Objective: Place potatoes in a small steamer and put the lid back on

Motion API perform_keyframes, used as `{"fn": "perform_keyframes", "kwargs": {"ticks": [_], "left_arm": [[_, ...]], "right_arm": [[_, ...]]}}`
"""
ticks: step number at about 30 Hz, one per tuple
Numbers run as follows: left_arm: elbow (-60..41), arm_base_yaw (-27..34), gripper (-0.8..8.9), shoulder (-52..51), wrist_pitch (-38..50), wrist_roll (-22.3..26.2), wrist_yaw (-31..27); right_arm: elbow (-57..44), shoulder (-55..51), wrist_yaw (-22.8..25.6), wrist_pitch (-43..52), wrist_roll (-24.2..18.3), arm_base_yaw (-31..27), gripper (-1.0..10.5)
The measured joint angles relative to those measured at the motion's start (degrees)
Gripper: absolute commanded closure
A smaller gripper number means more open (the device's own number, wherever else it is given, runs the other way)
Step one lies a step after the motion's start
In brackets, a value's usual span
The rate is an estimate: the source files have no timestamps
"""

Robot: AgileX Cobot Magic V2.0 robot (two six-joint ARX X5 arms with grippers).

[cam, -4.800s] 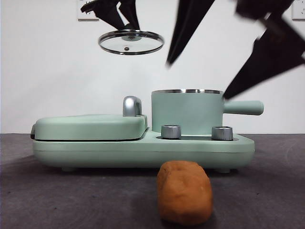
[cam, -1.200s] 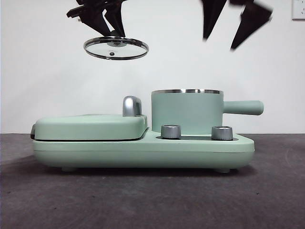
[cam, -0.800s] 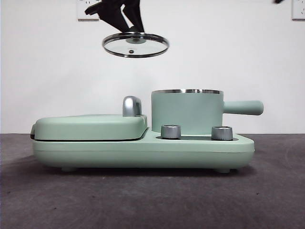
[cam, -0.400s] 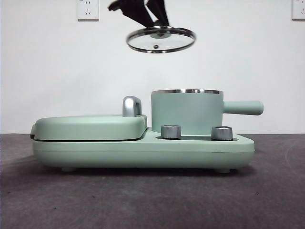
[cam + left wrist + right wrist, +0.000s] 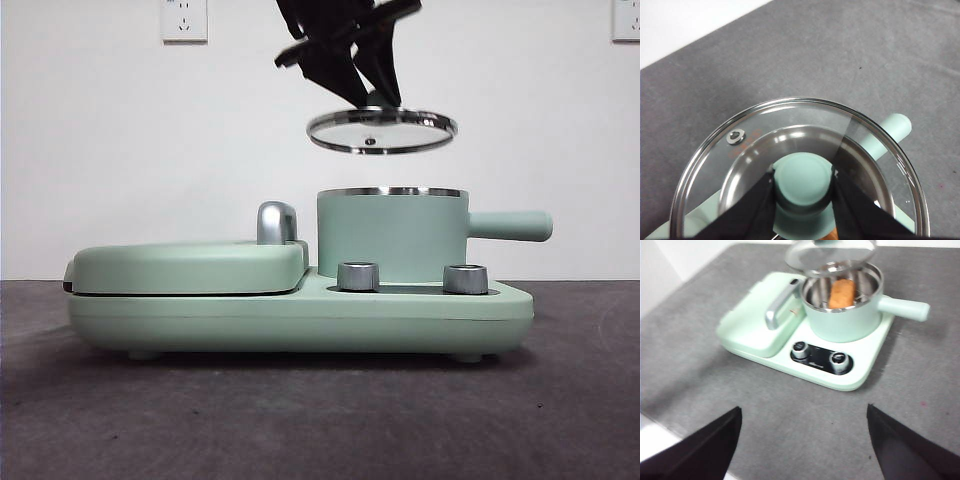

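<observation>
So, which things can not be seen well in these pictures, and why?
- Potato: hidden in the front view by the steamer wall; only the right wrist view shows it clearly.
- Lid knob: hidden in the front view by the left gripper clamped on it.
- Right gripper: out of the front view; its jaws are cut off by the wrist picture's edge.

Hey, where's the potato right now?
The potato lies inside the small steamer, seen in the right wrist view, with the lid held just above it by the left gripper.
</observation>
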Motion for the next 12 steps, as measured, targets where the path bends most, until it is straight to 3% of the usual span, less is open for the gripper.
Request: {"fn": "perform_keyframes", "kwargs": {"ticks": [12], "left_arm": [[0.0, -0.2, 8.05, 2.6, 0.5, 0.1, -0.1]], "right_arm": [[0.0, -0.7, -0.1, 0.0, 2.8, 0.0, 5.5]]}}
